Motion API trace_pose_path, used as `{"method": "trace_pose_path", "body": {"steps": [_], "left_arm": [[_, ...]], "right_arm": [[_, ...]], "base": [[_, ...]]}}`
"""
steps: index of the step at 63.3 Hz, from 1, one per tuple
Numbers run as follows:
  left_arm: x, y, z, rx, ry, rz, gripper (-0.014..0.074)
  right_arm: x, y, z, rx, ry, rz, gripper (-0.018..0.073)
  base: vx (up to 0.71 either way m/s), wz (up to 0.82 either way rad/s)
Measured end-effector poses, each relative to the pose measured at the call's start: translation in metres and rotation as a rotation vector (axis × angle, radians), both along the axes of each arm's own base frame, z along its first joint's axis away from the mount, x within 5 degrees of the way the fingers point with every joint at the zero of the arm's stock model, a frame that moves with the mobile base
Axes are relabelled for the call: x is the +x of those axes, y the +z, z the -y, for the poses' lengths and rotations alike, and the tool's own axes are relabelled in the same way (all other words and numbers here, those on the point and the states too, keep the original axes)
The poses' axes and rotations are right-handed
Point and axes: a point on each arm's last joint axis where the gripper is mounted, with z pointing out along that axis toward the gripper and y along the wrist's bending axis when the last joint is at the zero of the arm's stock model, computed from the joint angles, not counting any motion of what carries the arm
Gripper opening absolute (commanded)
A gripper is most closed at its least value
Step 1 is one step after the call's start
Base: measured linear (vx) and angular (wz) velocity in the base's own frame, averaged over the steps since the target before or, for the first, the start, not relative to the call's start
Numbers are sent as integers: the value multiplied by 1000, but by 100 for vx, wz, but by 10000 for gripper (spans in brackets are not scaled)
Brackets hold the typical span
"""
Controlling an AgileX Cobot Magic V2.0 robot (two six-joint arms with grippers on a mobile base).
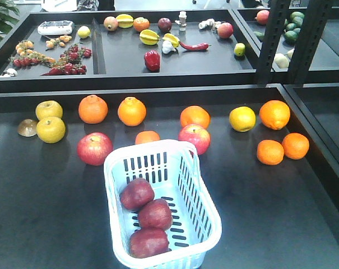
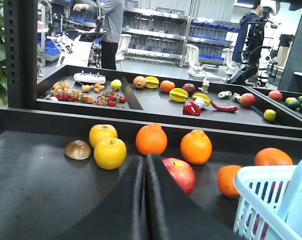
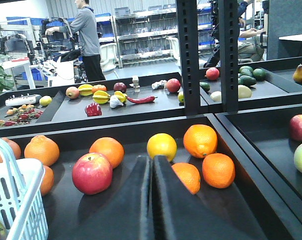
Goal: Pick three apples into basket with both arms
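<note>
My left gripper point(image 2: 145, 165) is pressed fully closed on nothing, and my right gripper point(image 3: 151, 167) is closed and empty too. I count three apples point(image 1: 148, 217) lying inside the basket point(image 1: 120, 167).

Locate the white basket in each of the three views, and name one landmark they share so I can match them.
Front view: basket at bottom centre, three dark red apples inside.
Left wrist view: basket at the lower right corner, cut off by the frame.
Right wrist view: basket at the lower left corner, partly cut off.
Shared landmark: the red chilli pepper on the rear tray, also visible at and.
</note>
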Motion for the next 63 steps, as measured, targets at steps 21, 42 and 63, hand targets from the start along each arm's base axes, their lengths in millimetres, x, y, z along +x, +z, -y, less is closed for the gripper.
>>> {"method": "trace_pose_path", "body": {"steps": [21, 42, 63], "left_arm": [[0, 0, 0, 0, 0, 0, -6], [0, 0, 0, 0, 0, 0, -6], [0, 0, 0, 0, 0, 0, -6]], "right_arm": [[0, 0, 0, 0, 0, 0, -5], [0, 0, 0, 0, 0, 0, -5], [0, 0, 0, 0, 0, 0, -5]], "base": [[0, 0], [0, 0], [0, 0]]}}
